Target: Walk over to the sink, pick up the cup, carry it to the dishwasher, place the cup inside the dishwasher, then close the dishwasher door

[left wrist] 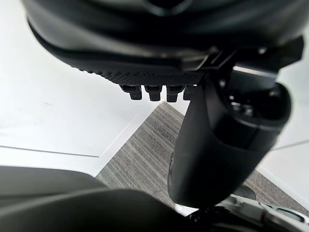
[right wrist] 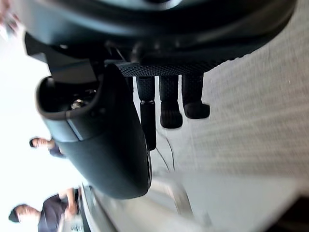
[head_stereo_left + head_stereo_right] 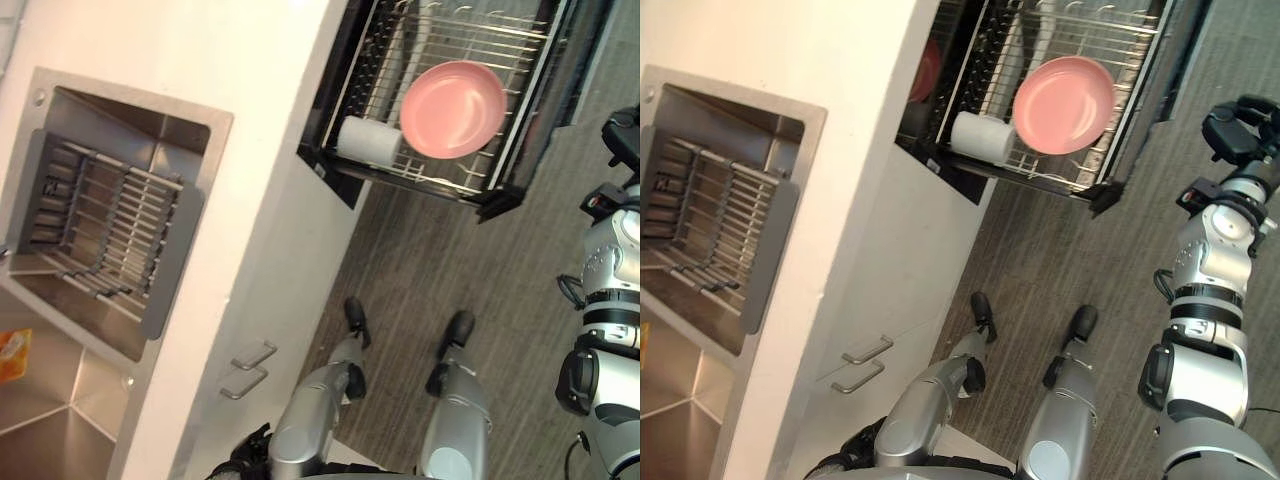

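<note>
No writing, label, number or sign can be read on anything here.

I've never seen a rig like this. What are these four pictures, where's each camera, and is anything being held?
It is a two-legged robot with two arms and dark hands. The two wide pictures come from its head, looking down: a sink in a white counter, and an open dishwasher holding a white cup on its side beside a pink plate. The two close pictures come from wrist cameras, looking along the left hand and right hand. Both hands are empty.
</note>
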{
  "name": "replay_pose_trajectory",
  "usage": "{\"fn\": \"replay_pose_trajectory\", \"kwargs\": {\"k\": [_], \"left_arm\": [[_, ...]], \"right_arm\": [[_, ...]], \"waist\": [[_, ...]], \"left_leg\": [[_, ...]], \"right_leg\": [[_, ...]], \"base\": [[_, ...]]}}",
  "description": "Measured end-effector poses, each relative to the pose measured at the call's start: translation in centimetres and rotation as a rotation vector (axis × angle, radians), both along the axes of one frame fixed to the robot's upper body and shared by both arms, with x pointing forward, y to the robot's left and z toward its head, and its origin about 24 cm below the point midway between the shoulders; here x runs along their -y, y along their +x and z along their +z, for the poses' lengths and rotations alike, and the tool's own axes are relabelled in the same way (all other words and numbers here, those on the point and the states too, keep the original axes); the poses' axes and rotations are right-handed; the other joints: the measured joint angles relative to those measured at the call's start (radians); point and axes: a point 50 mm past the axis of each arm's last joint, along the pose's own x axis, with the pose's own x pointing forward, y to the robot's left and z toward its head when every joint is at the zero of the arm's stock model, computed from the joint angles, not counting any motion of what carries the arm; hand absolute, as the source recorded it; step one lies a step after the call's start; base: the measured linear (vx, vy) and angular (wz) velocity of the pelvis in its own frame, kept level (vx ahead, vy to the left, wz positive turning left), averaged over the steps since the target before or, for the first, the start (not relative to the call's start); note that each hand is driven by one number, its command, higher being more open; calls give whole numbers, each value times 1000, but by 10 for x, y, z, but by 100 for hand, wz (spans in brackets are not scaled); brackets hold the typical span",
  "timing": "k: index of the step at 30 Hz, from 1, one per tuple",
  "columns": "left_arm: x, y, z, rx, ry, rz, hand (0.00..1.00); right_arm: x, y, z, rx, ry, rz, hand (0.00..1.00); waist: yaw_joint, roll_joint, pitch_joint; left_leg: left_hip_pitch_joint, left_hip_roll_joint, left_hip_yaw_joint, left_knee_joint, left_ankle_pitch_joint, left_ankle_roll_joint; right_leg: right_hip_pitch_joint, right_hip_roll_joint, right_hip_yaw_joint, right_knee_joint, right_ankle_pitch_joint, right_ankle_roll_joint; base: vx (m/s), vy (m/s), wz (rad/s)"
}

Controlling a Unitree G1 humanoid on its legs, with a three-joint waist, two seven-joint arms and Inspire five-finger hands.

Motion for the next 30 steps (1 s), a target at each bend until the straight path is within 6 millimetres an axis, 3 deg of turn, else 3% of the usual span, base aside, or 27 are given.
{"fn": "replay_pose_trajectory", "kwargs": {"k": [8, 15, 23, 24, 30], "left_arm": [[7, -2, -1, -23, -21, -44, 100], [18, -10, -4, -46, -84, -27, 100], [21, -21, -5, -75, -151, 22, 100], [22, -22, -5, -74, -162, 23, 100], [23, -22, -5, -69, -201, 50, 100]], "right_arm": [[9, 6, 14, -91, -47, -43, 0], [9, 10, 5, -171, -56, -19, 0], [-18, 34, 5, -423, -303, 87, 0], [-22, 37, 6, -443, -341, 105, 100], [-37, 47, 18, -523, -518, 146, 100]], "waist": [[8, 32, -24], [9, 76, -57], [16, 79, -59], [21, 79, -59], [41, 78, -59]], "left_leg": [[-9, -70, -49, 0, 7, 9], [30, -121, -152, 0, 12, 12], [123, -147, -266, 0, 18, 20], [133, -147, -279, 1, 18, 20], [161, -140, -318, 1, 18, 20]], "right_leg": [[-23, -94, -17, 98, -43, 23], [37, -184, -103, 216, -137, 39], [184, -249, -229, 322, -251, 56], [200, -251, -243, 326, -262, 56], [278, -242, -310, 317, -287, 54]], "base": [[35, 33, 26], [12, -16, 48], [-10, -80, 43], [5, -148, 29], [19, -127, 20]]}}
